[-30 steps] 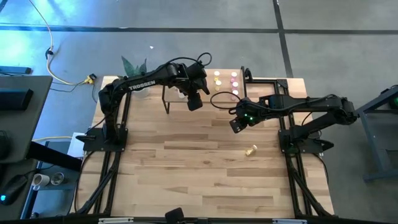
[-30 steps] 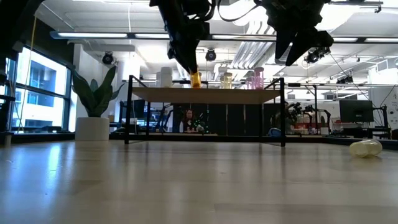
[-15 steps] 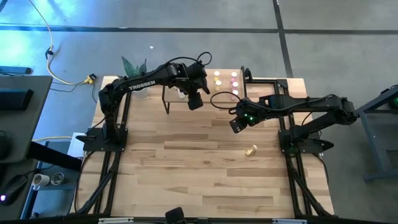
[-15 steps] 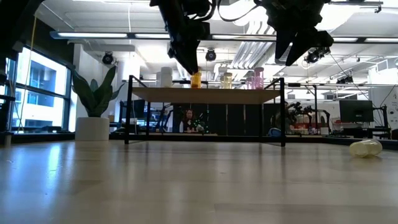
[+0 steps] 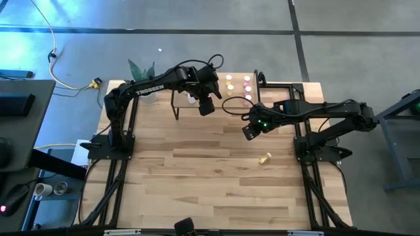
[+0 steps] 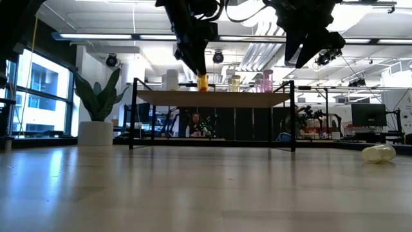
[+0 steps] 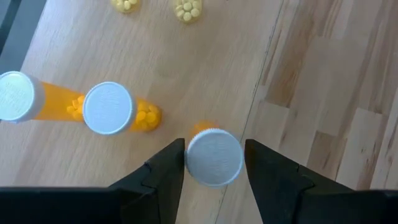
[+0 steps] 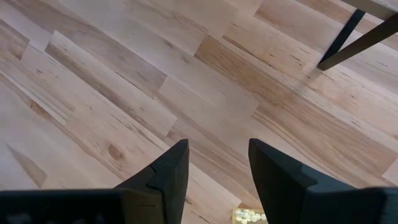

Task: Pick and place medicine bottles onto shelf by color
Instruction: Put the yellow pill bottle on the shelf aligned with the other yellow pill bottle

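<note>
Straddling a round white-capped orange bottle (image 7: 214, 157) on the smooth light-wood shelf (image 7: 186, 74), left end effector (image 7: 214, 163) looks released, two more white-capped orange bottles (image 7: 115, 111) alongside.

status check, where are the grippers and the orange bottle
Left gripper over shelf, fingers open around standing orange bottle. Right gripper open, empty, above table. Nothing blocking.

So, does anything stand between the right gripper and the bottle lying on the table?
Nothing visible does. Only bare tabletop lies between the right gripper and the fallen bottle.
</note>
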You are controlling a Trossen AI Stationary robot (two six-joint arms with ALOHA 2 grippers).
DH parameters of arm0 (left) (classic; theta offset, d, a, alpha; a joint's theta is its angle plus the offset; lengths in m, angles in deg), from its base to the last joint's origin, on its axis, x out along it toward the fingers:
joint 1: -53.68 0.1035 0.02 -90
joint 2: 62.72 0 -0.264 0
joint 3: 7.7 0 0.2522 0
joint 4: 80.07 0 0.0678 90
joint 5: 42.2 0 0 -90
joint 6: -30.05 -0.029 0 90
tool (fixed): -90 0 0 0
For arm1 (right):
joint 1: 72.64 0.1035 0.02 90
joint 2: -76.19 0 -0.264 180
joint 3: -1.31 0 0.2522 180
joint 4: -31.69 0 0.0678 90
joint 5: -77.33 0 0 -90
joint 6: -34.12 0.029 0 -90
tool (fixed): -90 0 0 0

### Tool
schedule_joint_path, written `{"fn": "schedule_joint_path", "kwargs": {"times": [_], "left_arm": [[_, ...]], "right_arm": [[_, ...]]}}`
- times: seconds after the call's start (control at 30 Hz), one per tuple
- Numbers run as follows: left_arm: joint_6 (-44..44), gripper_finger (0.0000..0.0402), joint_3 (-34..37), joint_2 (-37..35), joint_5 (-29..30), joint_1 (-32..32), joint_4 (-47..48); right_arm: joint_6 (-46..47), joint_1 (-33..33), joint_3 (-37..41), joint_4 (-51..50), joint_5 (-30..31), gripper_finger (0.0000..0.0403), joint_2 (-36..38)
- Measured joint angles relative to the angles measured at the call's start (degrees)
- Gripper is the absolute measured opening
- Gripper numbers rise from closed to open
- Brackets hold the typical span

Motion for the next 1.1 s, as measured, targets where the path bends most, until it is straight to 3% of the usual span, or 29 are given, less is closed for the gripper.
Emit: {"fn": "schedule_joint_path", "kwargs": {"times": [0.9,1.1], "left_arm": [[-0.55,0.0159,0.00,-0.50,2.66,0.15,0.35],[-1.82,0.0159,-3.57,-0.61,3.00,0.50,2.36]], "right_arm": [[0.02,0.00,0.00,0.01,-0.02,0.0158,0.00],[0.02,0.00,0.00,0.02,0.00,0.0158,0.00]]}}
